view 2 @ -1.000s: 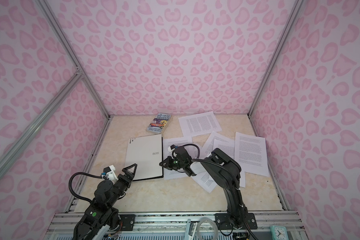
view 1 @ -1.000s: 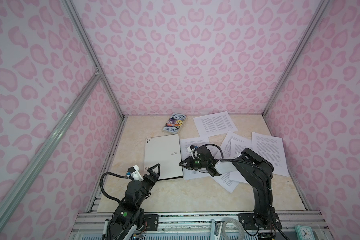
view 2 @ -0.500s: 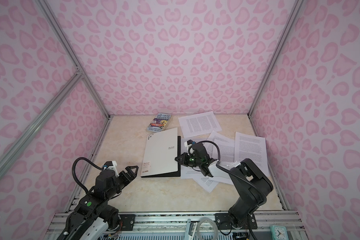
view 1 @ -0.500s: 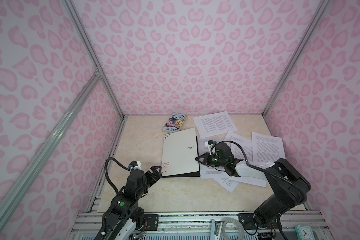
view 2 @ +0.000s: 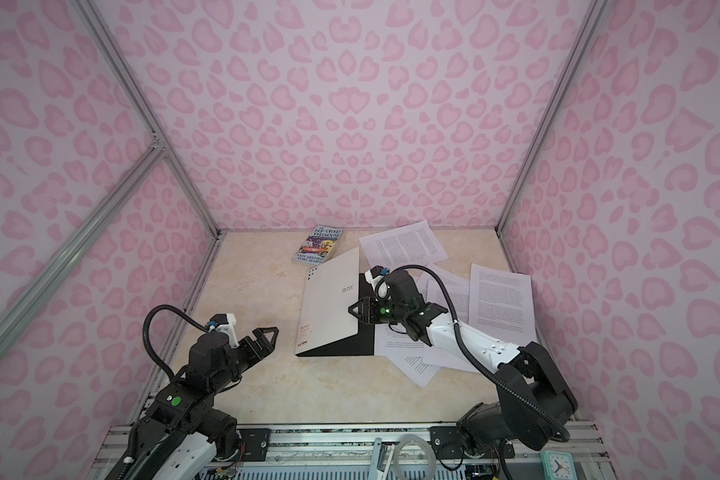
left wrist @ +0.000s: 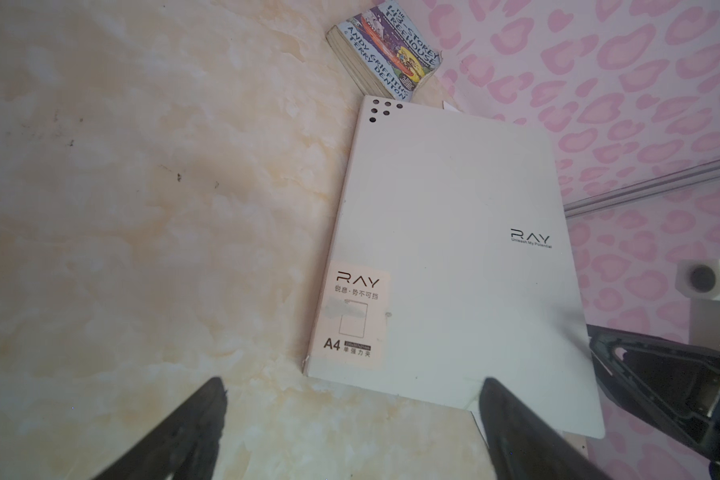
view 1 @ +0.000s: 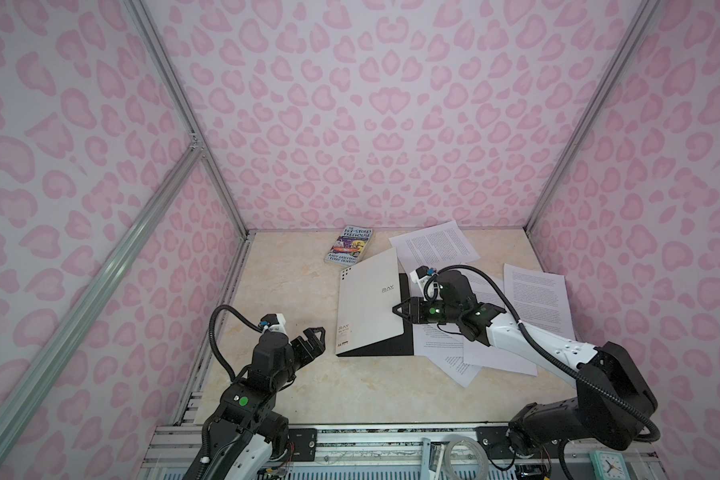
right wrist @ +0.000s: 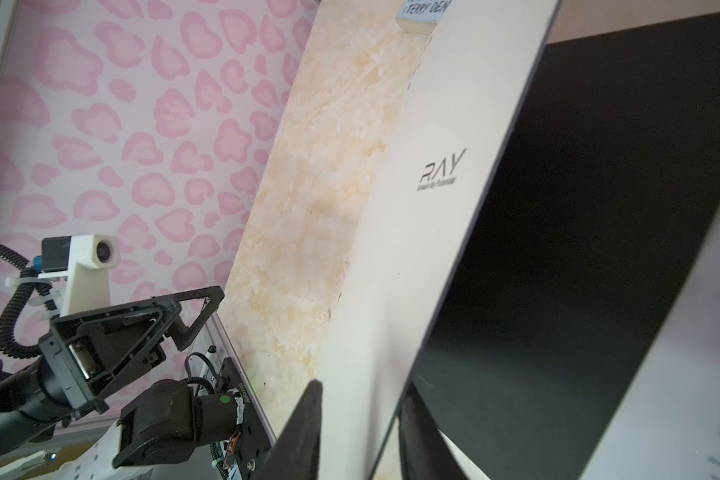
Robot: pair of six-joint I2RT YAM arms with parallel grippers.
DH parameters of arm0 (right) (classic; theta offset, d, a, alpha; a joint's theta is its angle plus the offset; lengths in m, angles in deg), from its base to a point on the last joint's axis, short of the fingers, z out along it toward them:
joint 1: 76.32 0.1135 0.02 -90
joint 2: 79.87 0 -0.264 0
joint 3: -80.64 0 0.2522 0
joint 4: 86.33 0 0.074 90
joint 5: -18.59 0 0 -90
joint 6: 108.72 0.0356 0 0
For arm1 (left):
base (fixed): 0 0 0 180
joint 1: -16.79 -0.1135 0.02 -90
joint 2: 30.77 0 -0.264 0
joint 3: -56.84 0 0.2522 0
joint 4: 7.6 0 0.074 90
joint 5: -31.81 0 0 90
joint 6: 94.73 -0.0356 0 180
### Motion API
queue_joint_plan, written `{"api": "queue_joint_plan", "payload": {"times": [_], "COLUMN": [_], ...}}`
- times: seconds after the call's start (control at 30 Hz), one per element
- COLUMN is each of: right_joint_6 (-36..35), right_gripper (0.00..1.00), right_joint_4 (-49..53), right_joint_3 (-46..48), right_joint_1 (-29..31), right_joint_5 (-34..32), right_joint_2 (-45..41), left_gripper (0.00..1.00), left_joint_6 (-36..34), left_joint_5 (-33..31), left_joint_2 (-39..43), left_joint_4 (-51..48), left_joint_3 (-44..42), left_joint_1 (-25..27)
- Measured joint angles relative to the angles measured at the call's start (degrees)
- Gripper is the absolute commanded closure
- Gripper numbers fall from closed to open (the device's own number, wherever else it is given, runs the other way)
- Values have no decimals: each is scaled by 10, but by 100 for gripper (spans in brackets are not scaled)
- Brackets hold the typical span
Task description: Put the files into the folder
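The folder (view 1: 368,307) lies mid-worktop with its spine towards the left edge. Its silver-white cover is tilted up off the black inside. The right gripper (view 1: 398,309) is at the cover's free edge, its jaws partly spread to either side of it. The files (view 1: 537,299) lie scattered over the right half of the worktop (view 1: 287,291), some tucked under the folder and one at the far edge. A paperback book (view 1: 350,245) lies by the far edge. The left gripper (view 1: 313,338) hovers near the front left corner with its jaws spread wide on nothing.
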Motion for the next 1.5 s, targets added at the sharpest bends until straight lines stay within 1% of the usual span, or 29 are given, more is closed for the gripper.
{"api": "queue_joint_plan", "payload": {"times": [0.1,0.2,0.27,0.37,0.4,0.43,0.47,0.5,0.57,0.67,0.73,0.8,0.83,0.87,0.9,0.97,1.0,1.03,1.13,1.2,1.23,1.3,1.33,1.4,1.43,1.5], "right_joint_6": [0,-4,-12,-21,-24,-28,-30,-34,-51,-68,-79,-84,-89,-93,-99,-119,-129,-138,-146,-145,-146,-143,-134,-120,-108,-94], "right_gripper": [48,39,35,28,25,18,5,2,2,2,2,2,2,2,2,2,2,2,2,2,2,2,2,2,4,13], "right_joint_4": [9,33,40,65,85,93,96,100,126,192,265,339,363,383,408,428,424,407,346,308,280,198,167,129,113,103], "right_joint_3": [-40,-119,-177,-293,-347,-400,-446,-497,-611,-843,-1020,-1158,-1199,-1207,-1195,-1109,-1034,-932,-667,-556,-514,-440,-399,-328,-298,-265], "right_joint_1": [26,62,81,112,125,138,152,168,196,233,249,252,249,245,239,229,224,221,207,187,172,147,136,118,110,100], "right_joint_5": [-1,-15,-22,-37,-43,-46,-48,-49,-51,-62,-65,-63,-67,-75,-85,-103,-115,-129,-157,-170,-187,-213,-219,-210,-201,-196], "right_joint_2": [28,58,83,153,187,224,259,299,386,557,680,769,799,805,803,760,723,669,508,411,366,311,292,276,276,277], "left_gripper": [4,4,4,3,4,3,3,3,3,4,3,4,4,3,4,3,3,4,4,3,3,3,3,3,4,3], "left_joint_6": [-10,-24,-31,-45,-49,-51,-53,-53,-53,-45,-39,-38,-38,-39,-41,-49,-53,-53,-55,-54,-54,-53,-52,-49,-48,-40], "left_joint_5": [3,3,2,-6,-12,-18,-24,-32,-49,-70,-82,-91,-94,-96,-96,-96,-95,-91,-74,-61,-50,-30,-19,12,28,52], "left_joint_2": [-5,-14,-20,-23,-23,-19,-16,-8,12,44,56,62,63,63,63,59,53,42,1,-31,-54,-102,-133,-192,-221,-268], "left_joint_4": [-11,-34,-48,-76,-87,-96,-106,-113,-126,-139,-153,-166,-168,-170,-170,-170,-169,-166,-149,-125,-108,-74,-52,-13,7,49], "left_joint_3": [24,72,113,183,207,230,250,268,291,296,296,298,298,298,294,279,266,251,207,181,168,151,143,131,123,108], "left_joint_1": [0,-2,-3,-4,-5,-5,-5,-5,-5,-5,-5,-5,-5,-5,-5,-5,-5,-5,-5,-5,-6,-13,-20,-40,-54,-82]}}
